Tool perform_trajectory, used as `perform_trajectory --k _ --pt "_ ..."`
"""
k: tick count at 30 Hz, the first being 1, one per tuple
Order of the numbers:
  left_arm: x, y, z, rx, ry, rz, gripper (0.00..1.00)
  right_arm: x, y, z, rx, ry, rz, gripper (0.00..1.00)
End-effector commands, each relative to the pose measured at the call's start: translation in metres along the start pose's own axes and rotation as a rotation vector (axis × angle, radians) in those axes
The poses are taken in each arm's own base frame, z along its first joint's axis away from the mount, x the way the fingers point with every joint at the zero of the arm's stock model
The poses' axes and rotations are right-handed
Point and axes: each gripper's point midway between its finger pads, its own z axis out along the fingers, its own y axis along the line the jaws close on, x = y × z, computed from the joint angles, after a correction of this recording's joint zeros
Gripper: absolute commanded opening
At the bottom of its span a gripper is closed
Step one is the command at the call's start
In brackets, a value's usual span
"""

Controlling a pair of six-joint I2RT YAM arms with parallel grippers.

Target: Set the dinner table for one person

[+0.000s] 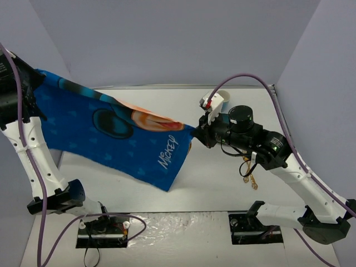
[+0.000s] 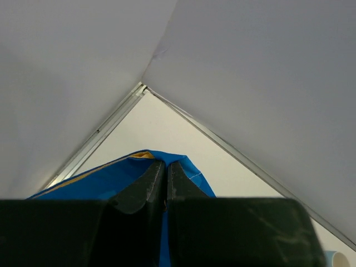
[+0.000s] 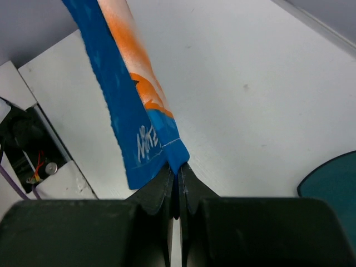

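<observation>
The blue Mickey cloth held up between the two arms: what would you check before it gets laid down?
1. Left gripper shut on one end of the cloth: ok.
2. Right gripper shut on the other end: ok.
3. Cloth stretched out between them, not bunched: ok.
4. Table under the cloth free of things: cannot tell, the cloth hides it.
5. Cup clear of the right gripper: cannot tell, it stands close behind it.
</observation>
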Motion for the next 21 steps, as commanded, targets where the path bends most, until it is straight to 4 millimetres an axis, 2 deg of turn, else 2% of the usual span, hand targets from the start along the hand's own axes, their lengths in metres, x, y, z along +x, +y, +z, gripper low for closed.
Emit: perform_trajectory --k 1,7,15,21 --pt "-0.071 -0.037 -0.058 0.148 -0.264 -0.033 0.00 -0.043 -0.005 -0.018 0.043 -0.135 -0.014 0.00" --pt "-0.071 -0.037 -0.072 0.152 -0.279 -0.034 0.00 -0.041 0.021 -0.024 -0.102 -0.136 -0.030 0.00" --pt "-0.064 -0.011 -0.098 0.039 -0.304 0.039 0.00 -0.030 0.062 -0.024 -0.349 -0.089 -0.046 0.00" --pt "-0.064 0.003 -0.090 -0.034 -0.303 0.071 0.00 -0.032 0.073 -0.026 -0.417 -0.086 -0.056 0.00"
